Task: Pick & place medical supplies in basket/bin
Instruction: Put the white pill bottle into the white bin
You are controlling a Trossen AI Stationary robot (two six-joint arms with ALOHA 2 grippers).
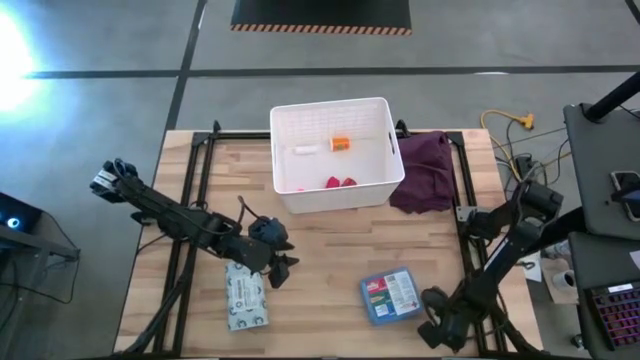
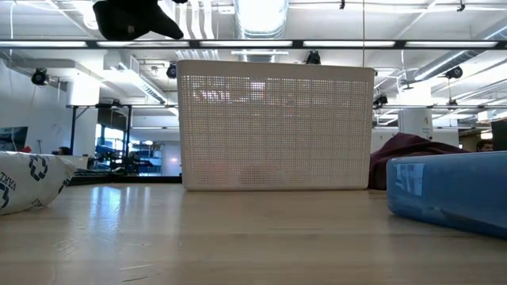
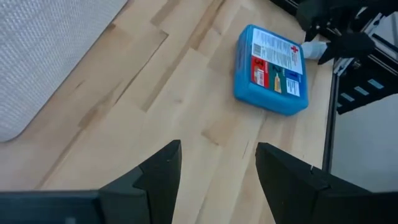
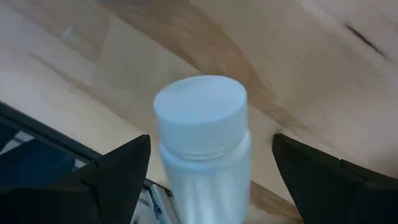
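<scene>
The white basket (image 1: 330,108) stands at the table's far middle and holds an orange bottle (image 1: 340,144), a white tube (image 1: 305,150) and red-pink items (image 1: 340,182). The grey-green packet (image 1: 246,297) lies flat near the left. The blue first-aid box (image 1: 391,296) lies label up near the right. My left gripper (image 1: 283,268) hovers half open just right of the packet, above bare wood (image 3: 217,168). My right gripper (image 1: 432,325) is open at the near edge. Its fingers stand on either side of a white bottle (image 4: 202,143), apart from it.
A dark purple cloth (image 1: 425,170) is bunched against the basket's right wall. Black frame rails run along the table's left and right edges. Bare wood lies between the packet and the blue box and in front of the basket (image 2: 277,127).
</scene>
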